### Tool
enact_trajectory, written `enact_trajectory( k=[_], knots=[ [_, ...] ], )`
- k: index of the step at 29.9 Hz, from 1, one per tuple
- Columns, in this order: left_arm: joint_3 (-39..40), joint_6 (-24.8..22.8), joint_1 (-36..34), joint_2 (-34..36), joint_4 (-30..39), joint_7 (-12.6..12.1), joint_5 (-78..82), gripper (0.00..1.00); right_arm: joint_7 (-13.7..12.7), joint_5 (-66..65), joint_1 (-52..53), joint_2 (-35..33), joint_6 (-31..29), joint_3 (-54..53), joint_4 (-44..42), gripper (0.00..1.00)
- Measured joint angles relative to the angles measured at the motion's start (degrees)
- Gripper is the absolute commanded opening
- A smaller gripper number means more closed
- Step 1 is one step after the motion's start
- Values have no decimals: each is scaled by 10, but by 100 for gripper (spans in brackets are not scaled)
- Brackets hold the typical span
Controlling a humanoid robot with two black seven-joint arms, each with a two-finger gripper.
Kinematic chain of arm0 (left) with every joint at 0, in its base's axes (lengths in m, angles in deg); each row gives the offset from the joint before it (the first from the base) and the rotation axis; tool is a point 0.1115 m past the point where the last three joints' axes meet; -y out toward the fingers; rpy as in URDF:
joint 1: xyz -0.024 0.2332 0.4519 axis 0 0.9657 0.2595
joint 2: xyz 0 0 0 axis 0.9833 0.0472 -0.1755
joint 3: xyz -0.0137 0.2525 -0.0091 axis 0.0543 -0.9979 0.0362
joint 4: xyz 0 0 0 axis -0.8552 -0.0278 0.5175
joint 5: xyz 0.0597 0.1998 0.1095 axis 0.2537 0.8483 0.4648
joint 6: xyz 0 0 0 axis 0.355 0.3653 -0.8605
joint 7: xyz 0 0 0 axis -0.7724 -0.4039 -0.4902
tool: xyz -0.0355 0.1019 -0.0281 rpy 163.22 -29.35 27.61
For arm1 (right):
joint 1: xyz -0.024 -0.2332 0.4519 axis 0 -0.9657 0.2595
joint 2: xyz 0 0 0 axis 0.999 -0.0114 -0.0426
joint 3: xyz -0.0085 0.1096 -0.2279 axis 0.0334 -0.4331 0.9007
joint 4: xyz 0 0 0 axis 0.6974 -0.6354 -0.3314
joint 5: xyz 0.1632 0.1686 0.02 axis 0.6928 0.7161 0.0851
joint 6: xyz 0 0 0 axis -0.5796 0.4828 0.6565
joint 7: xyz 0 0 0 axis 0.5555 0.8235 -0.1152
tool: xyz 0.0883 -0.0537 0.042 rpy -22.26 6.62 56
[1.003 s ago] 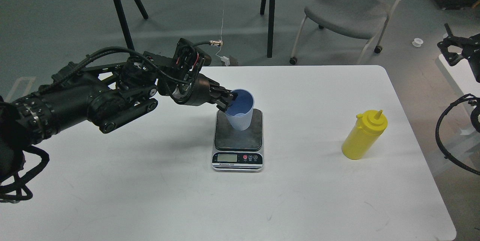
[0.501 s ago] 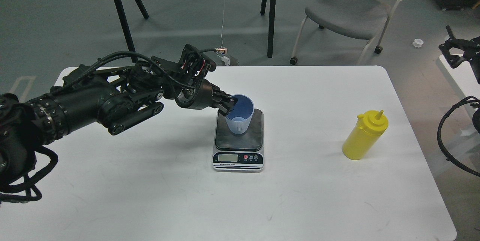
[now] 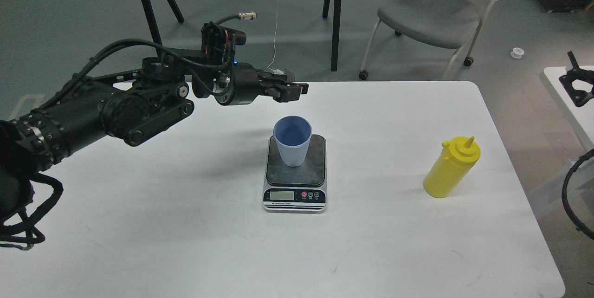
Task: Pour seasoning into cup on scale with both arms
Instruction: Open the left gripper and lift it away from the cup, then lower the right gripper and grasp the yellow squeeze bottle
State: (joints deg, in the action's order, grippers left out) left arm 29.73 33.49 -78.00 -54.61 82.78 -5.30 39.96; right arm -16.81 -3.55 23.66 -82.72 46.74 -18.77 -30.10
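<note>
My left gripper [image 3: 291, 91] hangs above and behind the cup [image 3: 292, 141], empty, jaws narrowly parted, arm stretched level. The cup stands upright on the scale [image 3: 295, 175], light and tippable. Well right on the surface [image 3: 185, 223], the seasoning [image 3: 450, 167] looks squeezable; I'd grasp mid-body. My right gripper [image 3: 577, 85] I cannot tell.

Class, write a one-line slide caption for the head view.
Blue cup stands upright on the scale; left tool hovers empty above; yellow seasoning bottle waits at right.
</note>
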Motion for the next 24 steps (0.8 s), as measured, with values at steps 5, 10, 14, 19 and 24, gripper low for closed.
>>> enact_trajectory(
  k=[5,10,14,19,24],
  knots=[
    [65,9,11,16,-1,3,-254,99,14,59,-137,-24,0,-24,73,99],
    [112,7,32,29,-2,2,-547,99,17,87,-241,-12,0,-27,138,99],
    [142,1,51,32,-20,-1,-698,99,15,85,-295,39,0,-20,184,99],
    [205,-25,83,34,-50,-4,-761,99,12,81,-329,109,0,-1,216,99],
    [215,-33,95,50,-53,-4,-766,99,10,80,-334,181,0,13,210,99]
  ],
)
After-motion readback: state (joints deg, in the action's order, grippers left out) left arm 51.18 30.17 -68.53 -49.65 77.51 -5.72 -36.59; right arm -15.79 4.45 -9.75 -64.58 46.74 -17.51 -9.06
